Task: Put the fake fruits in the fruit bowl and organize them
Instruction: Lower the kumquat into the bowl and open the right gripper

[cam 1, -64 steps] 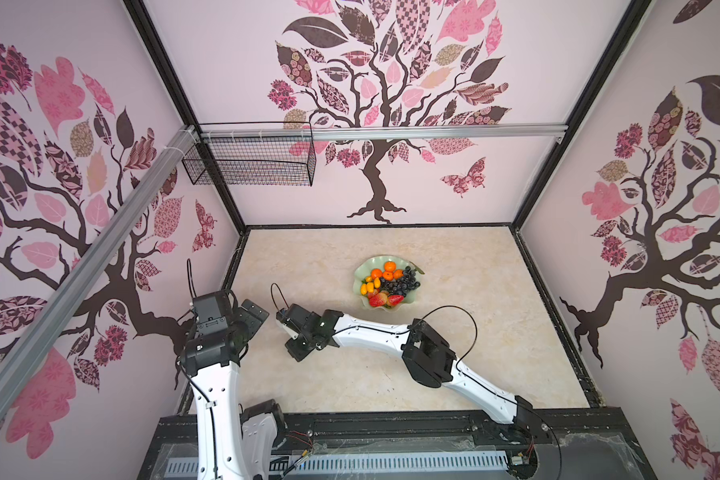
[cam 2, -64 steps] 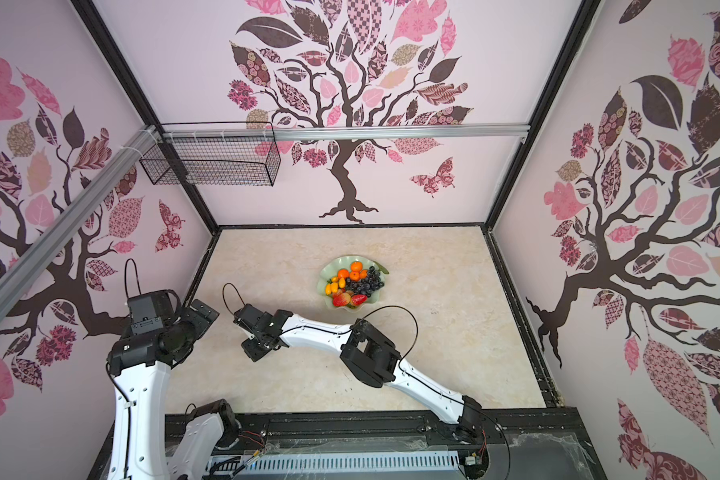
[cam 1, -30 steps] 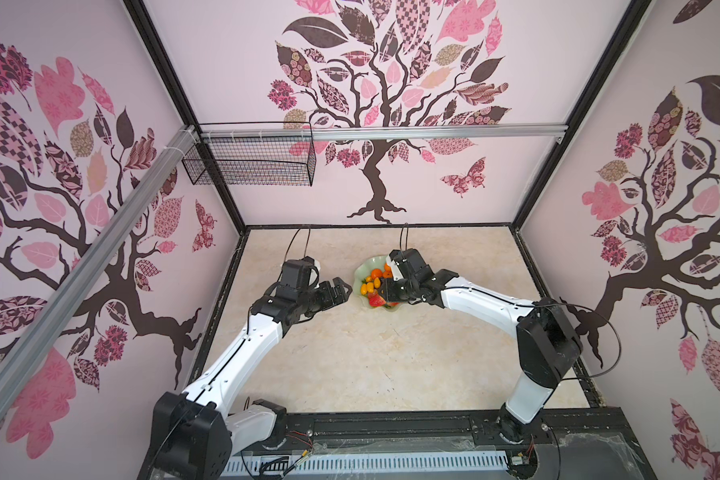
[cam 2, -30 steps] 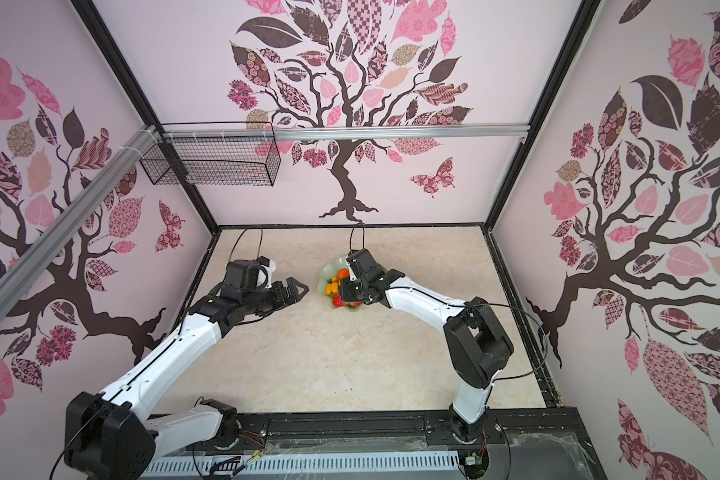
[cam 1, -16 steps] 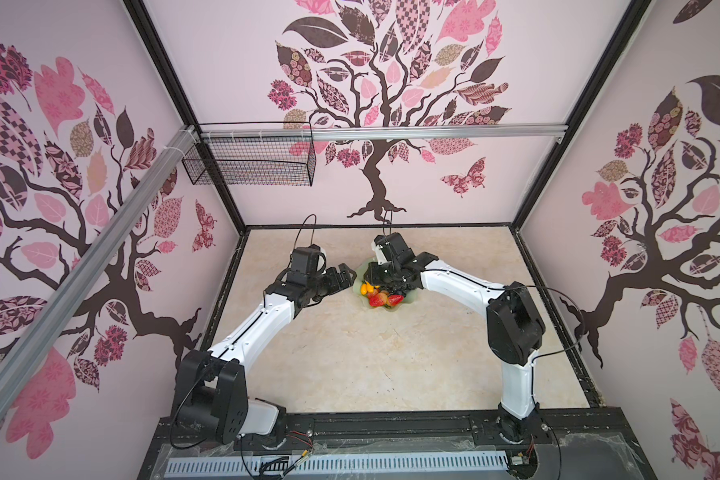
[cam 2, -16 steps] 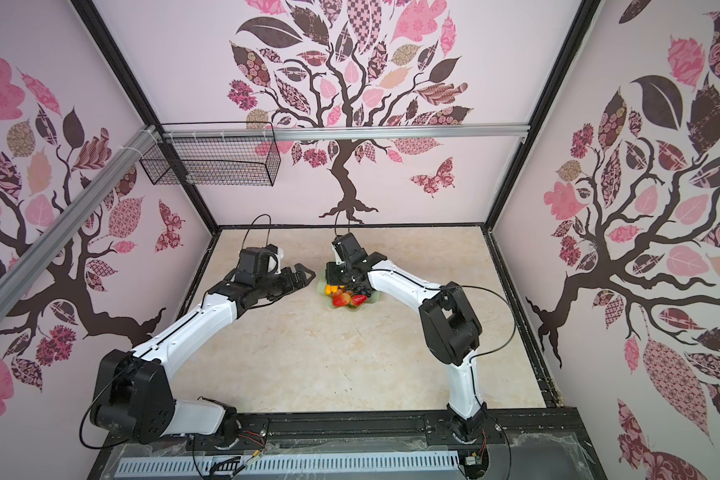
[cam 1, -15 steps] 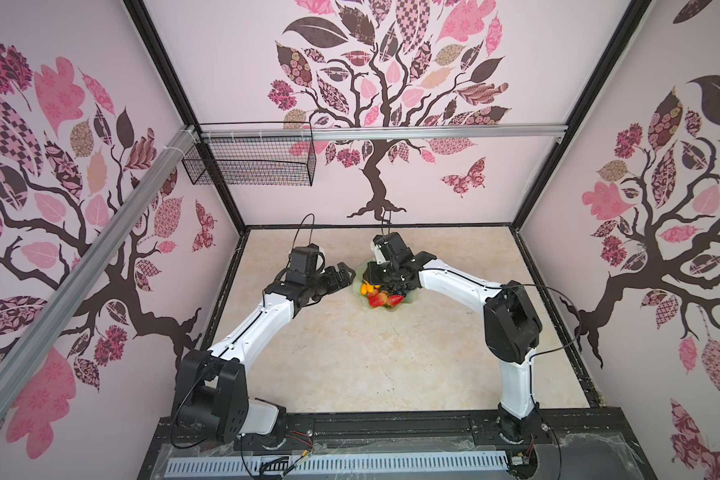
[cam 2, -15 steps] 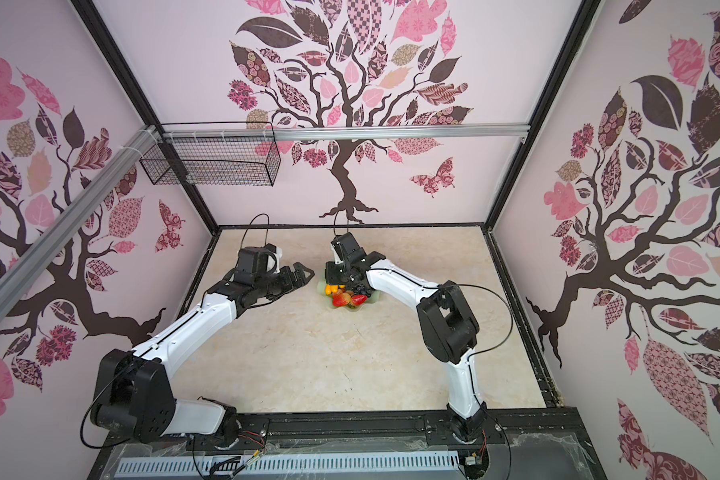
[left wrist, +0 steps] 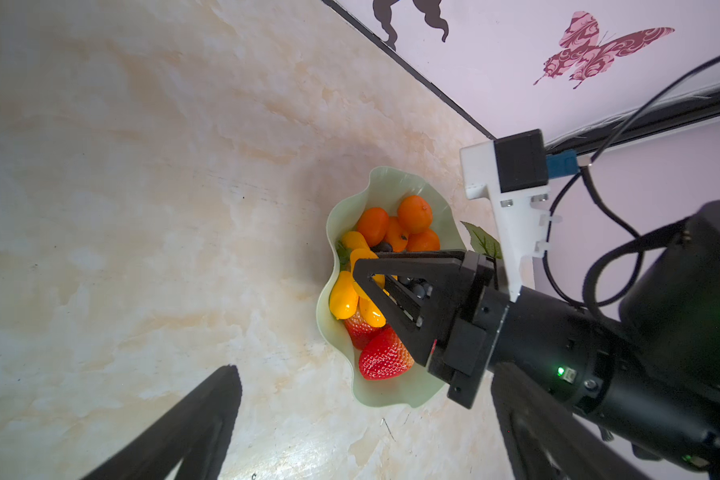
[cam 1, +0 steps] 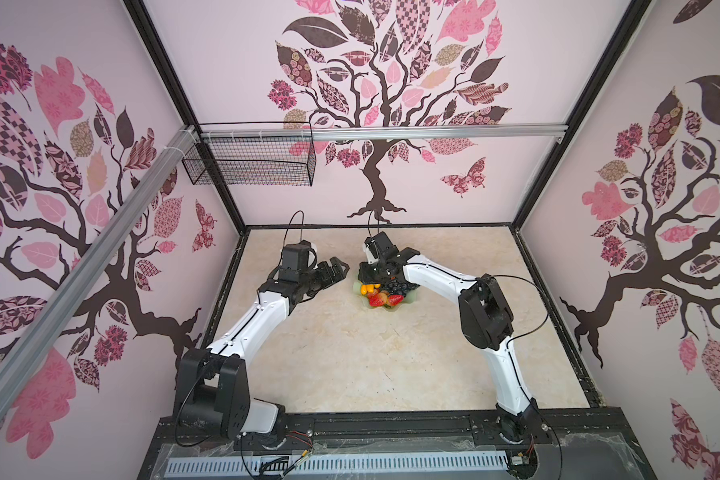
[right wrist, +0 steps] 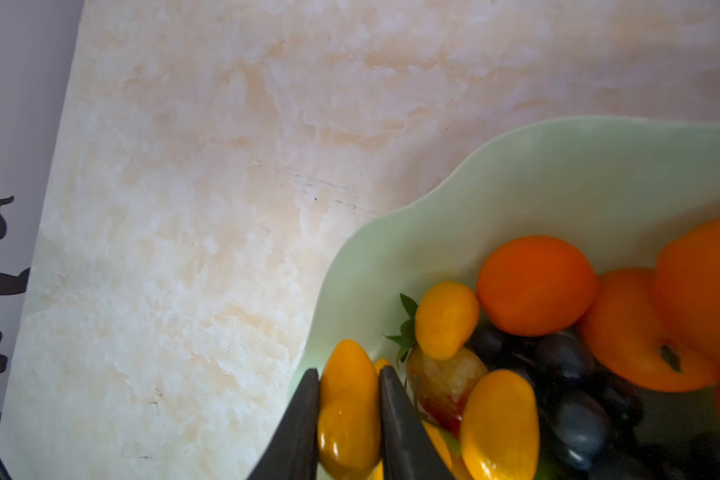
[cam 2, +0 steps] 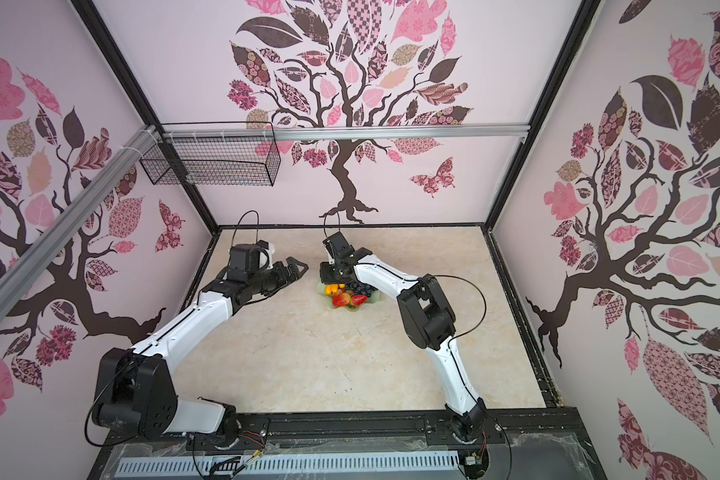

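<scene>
The pale green fruit bowl (cam 1: 410, 297) (cam 2: 374, 297) (left wrist: 391, 395) (right wrist: 558, 174) sits at the table's middle back. It holds fake fruits: oranges (left wrist: 414, 214) (right wrist: 535, 284), red strawberries (cam 1: 377, 300) (left wrist: 385, 357), dark grapes (right wrist: 566, 361) and small yellow-orange ovals (left wrist: 344, 295). My right gripper (cam 1: 371, 279) (cam 2: 331, 280) (left wrist: 362, 270) (right wrist: 348, 374) hangs over the bowl's left side, shut on a yellow-orange oval (right wrist: 348, 415) just inside the rim. My left gripper (cam 1: 336, 269) (cam 2: 298, 266) (left wrist: 366, 374) stands open and empty just left of the bowl.
A black wire basket (cam 1: 250, 162) (cam 2: 213, 164) hangs from the rail at the back left, well above the table. A green leaf (left wrist: 481, 241) lies behind the bowl. Patterned walls close the table on three sides.
Over the last second both arms stretched toward the back, and the right gripper moved over the bowl's left side. In the last half second the right gripper moved a little further left.
</scene>
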Controlling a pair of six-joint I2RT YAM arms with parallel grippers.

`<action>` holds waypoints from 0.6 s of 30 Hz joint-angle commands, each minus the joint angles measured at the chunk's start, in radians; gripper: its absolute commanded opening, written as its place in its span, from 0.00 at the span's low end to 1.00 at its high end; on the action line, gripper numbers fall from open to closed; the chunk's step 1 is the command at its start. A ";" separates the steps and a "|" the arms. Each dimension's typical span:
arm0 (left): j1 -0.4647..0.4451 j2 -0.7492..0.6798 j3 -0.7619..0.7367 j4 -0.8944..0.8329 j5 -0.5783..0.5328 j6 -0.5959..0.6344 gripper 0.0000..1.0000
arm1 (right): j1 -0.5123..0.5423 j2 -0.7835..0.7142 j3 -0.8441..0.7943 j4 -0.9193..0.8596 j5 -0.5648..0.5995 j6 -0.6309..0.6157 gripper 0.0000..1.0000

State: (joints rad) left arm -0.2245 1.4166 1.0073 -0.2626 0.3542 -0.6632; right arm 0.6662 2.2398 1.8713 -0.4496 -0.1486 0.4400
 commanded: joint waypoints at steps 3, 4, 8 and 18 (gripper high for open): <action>0.008 0.010 -0.003 0.023 0.016 0.003 0.98 | 0.000 0.058 0.061 -0.051 0.013 -0.024 0.29; 0.008 0.010 -0.004 0.019 0.017 0.005 0.98 | 0.001 0.057 0.062 -0.051 0.013 -0.024 0.30; 0.010 0.004 -0.007 0.014 0.015 0.010 0.98 | 0.000 0.055 0.068 -0.059 0.017 -0.027 0.35; 0.009 -0.038 0.004 -0.047 0.003 0.039 0.98 | 0.000 -0.005 0.129 -0.119 0.059 -0.059 0.39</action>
State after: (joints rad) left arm -0.2203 1.4158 1.0069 -0.2813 0.3637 -0.6510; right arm 0.6662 2.2608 1.9549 -0.5205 -0.1219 0.4065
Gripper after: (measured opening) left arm 0.983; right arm 0.386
